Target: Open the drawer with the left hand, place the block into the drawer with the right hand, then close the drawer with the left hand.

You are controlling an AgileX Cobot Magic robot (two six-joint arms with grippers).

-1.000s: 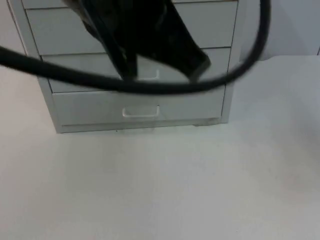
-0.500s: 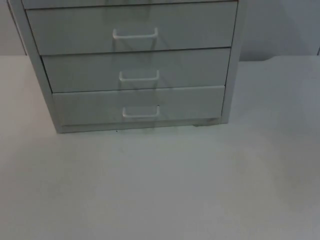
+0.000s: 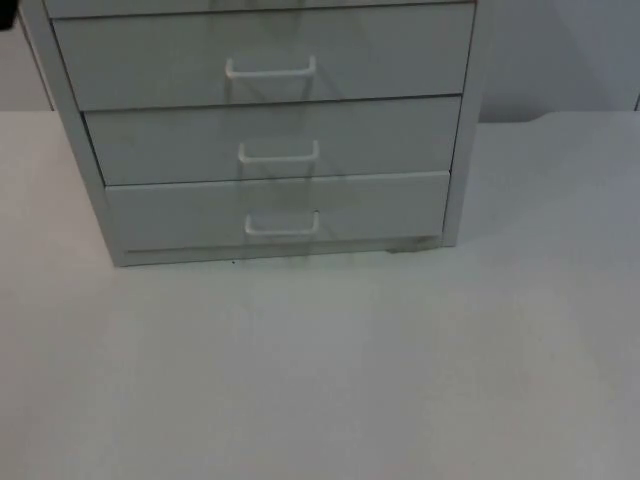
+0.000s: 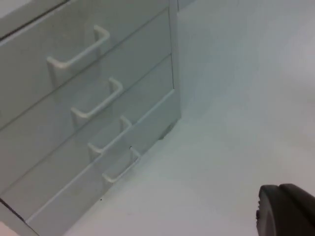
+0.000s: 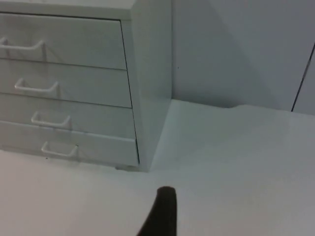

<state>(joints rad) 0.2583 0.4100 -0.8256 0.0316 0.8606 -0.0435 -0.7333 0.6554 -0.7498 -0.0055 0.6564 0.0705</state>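
A pale grey drawer cabinet [image 3: 270,130] stands at the back of the white table. Four drawer fronts face me, each flush and shut, with white handles: the upper handle [image 3: 270,68], the two middle handles [image 3: 279,152] and the bottom handle [image 3: 282,223]. A black sliver of the left arm [image 3: 7,12] sits at the upper left corner of the top view. My left gripper [image 4: 286,212] hovers over the table to the front left of the cabinet [image 4: 88,113], well off its handles. My right gripper [image 5: 162,211] hangs over the table near the cabinet's right front corner [image 5: 142,162].
The white table top [image 3: 330,380] stretches wide in front of the cabinet and to its right. The grey partition wall [image 3: 560,55] rises behind, with a dark vertical seam [image 5: 301,78] in the right wrist view.
One second ago the left arm crossed in front of the upper drawers in the top view. It has since drawn back toward the upper left. The drawers have not moved.
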